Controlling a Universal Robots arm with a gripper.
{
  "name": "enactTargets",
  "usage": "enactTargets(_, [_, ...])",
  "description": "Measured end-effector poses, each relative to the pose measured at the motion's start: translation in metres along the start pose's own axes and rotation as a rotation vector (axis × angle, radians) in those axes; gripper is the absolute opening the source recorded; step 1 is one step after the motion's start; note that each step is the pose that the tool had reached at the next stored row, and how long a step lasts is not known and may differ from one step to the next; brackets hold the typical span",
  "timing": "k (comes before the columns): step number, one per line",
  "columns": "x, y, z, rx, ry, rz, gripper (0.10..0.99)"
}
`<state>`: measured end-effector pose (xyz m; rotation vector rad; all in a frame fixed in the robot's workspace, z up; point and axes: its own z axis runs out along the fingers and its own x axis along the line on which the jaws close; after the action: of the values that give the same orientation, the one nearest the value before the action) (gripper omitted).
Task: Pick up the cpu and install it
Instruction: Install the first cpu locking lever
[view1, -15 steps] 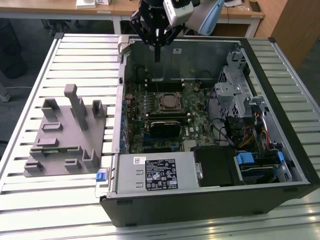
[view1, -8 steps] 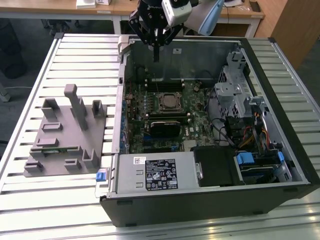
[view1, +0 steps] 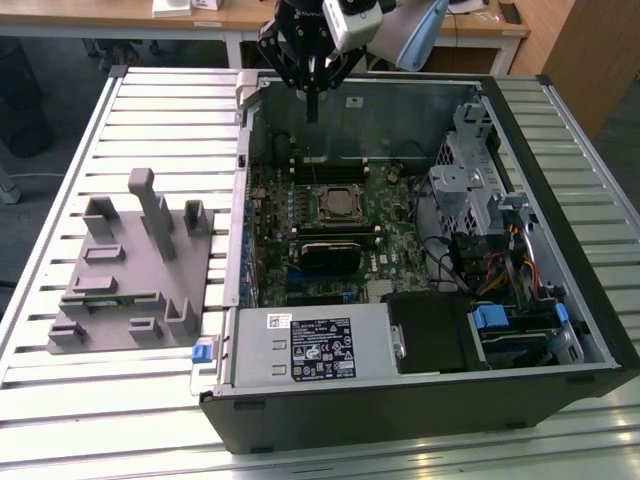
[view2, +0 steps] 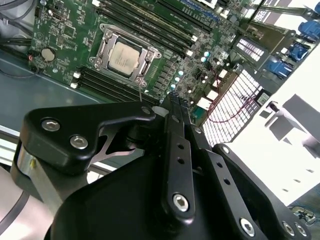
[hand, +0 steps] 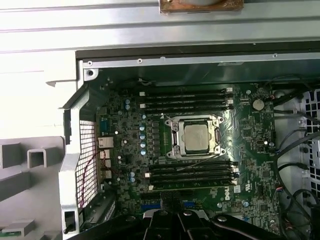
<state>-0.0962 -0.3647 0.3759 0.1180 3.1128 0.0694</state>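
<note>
My gripper (view1: 312, 108) hangs over the far wall of the case (view1: 400, 415), which lies on the worktop (view1: 150, 110). In the case lies the board (view1: 395, 215). The cpu (view1: 338, 203) sits in the socket (hand: 173, 145) at the board's middle, between rows of memory slots (hand: 187, 97). The drive cage (view1: 470, 190) is at the exterior view's right. A rack (view1: 130, 280) stands beside the case at the exterior view's left.

Bright lt; glare whites out table (hand: 30, 110); case (hand: 200, 75) int. dimmer, shadowed.
</note>
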Motion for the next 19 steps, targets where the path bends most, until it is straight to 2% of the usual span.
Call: enactTargets(19, [0.0020,0.0058,0.0090,0.000,0.0000,0.000,0.106])
